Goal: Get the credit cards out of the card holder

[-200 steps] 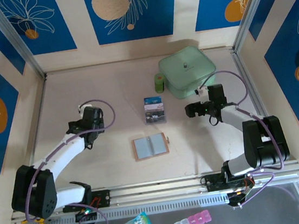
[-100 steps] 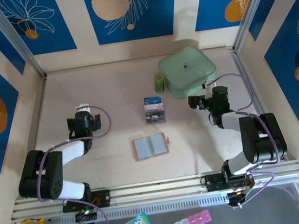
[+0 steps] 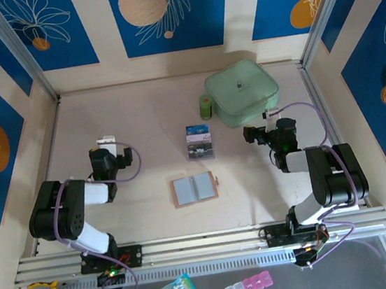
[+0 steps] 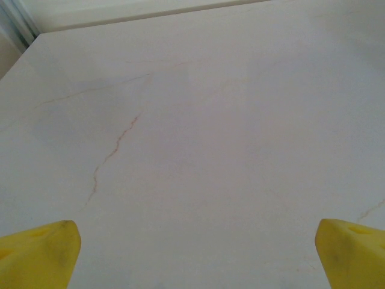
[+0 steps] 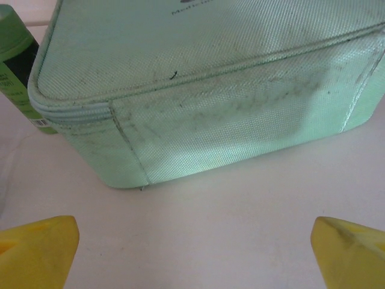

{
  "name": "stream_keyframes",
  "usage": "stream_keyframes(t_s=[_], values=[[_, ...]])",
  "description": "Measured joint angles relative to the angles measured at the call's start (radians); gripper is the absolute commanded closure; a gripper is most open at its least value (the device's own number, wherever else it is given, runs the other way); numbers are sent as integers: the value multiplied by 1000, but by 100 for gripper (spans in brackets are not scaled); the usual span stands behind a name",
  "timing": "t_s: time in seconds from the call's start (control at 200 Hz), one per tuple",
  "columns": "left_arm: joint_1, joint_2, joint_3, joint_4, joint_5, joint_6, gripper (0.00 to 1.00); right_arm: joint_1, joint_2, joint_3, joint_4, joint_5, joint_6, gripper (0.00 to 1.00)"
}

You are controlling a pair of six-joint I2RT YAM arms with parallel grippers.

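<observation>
Holder point(image 3: 194, 189) lying open at worktop point(image 3: 139, 109) centre, touched by nothing. Cards point(image 3: 200, 142) stacked just beyond it, apart from it. Left tool point(image 4: 192, 256) spread wide, pinching nothing, over bare worktop left of holder. Right tool point(image 5: 192, 253) spread wide too, empty, facing pouch point(image 5: 198, 90) side, bottle point(image 5: 15, 66) at pouch's left corner.

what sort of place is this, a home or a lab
Probably a robot lab test booth: left arm and right arm bolted to a metal rail, blue printed wall panels boxing in the table, and staged props like the card holder.
</observation>
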Motion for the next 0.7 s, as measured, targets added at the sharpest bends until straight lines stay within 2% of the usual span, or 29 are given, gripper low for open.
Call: stream_keyframes(t_s=[0.185, 0.695], values=[[0, 0, -7, 56, 13, 0, 0, 0, 0, 0, 9, -1, 0, 1], [0, 0, -7, 64, 21, 0, 0, -8, 0, 0, 10, -19, 0, 1]])
